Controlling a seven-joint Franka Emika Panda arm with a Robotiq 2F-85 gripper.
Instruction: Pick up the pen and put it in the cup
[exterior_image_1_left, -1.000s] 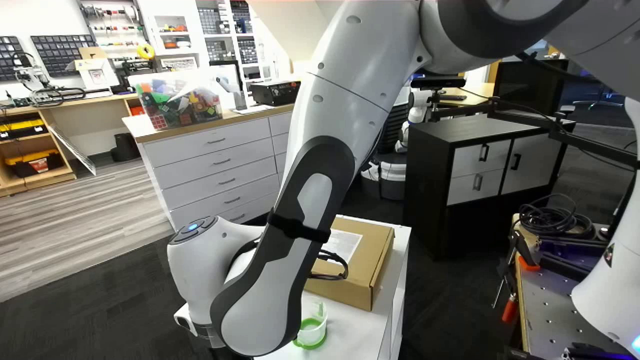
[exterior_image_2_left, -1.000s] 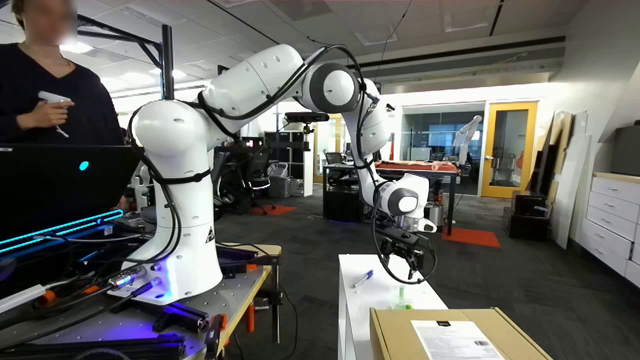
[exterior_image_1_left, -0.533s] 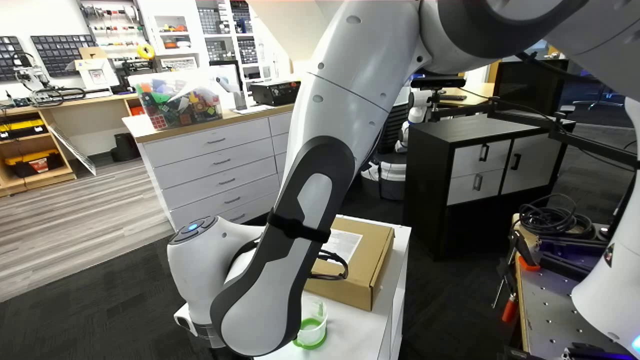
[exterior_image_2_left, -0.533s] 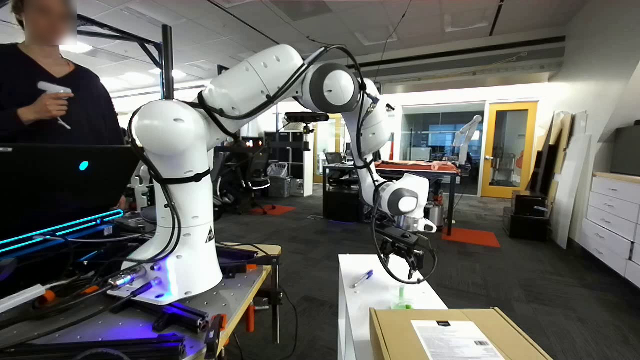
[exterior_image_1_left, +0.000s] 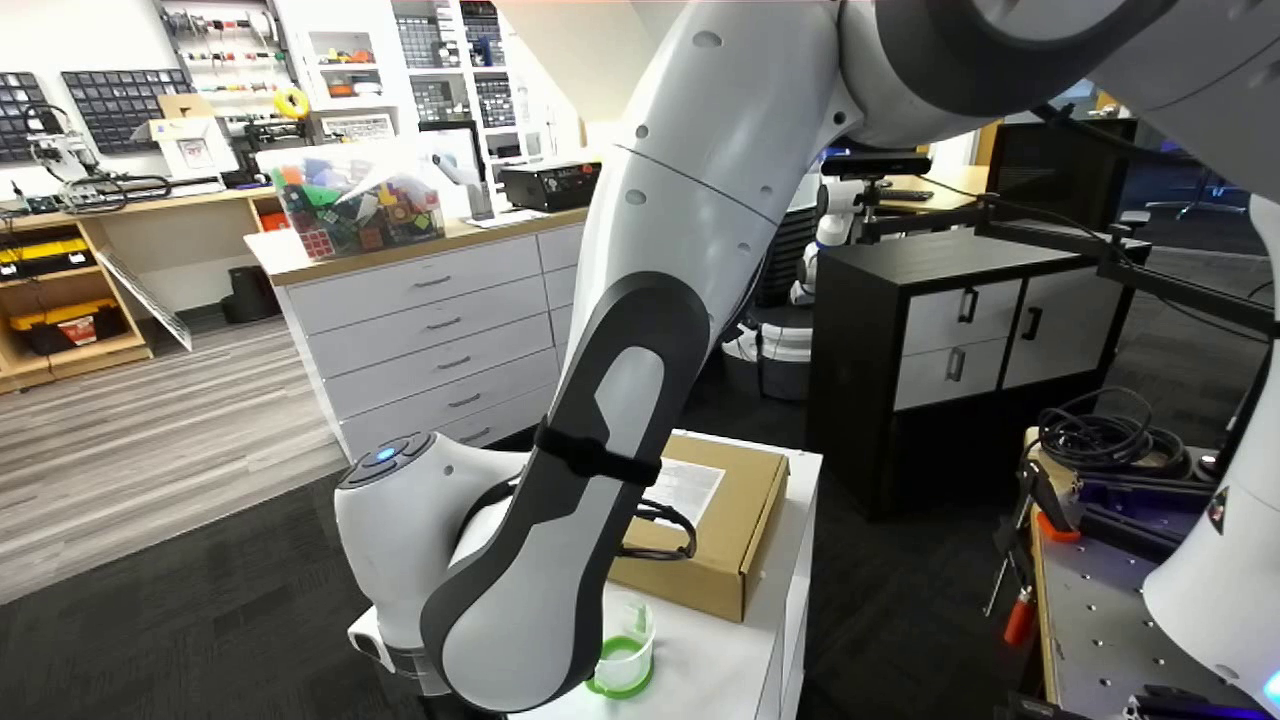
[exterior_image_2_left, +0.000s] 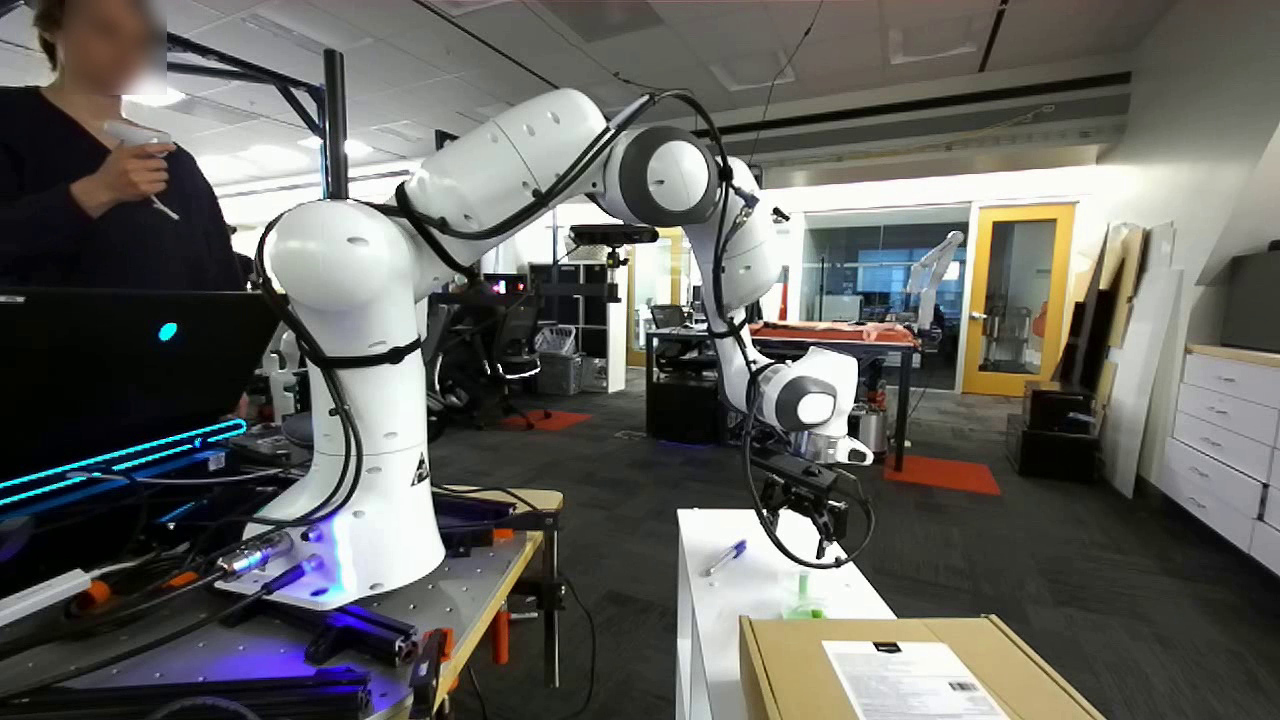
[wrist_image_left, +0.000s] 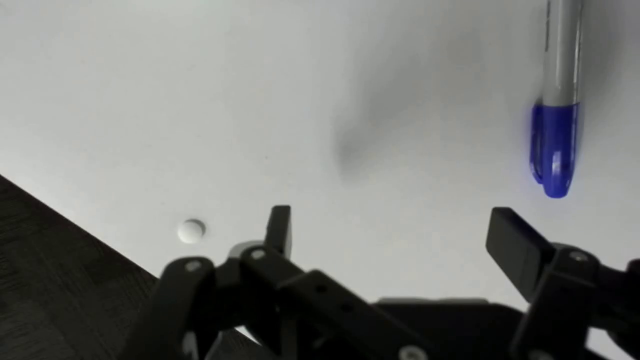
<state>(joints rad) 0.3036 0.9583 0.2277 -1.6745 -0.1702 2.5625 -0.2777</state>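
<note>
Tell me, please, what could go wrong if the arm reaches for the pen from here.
In the wrist view the pen lies outside the gap between the open fingers, so closing now would probably miss it. The cable hangs in a loose loop and might catch the cup during a move.

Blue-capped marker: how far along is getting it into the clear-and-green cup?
Done: little; the gripper is open above the white tabletop. In hand: at most lining up; the blue-capped marker lies ungripped on the tabletop, outside the jaws in the wrist view. Left: grasp, lift, carry to the clear-and-green cup standing on the same tabletop, and release.
</note>
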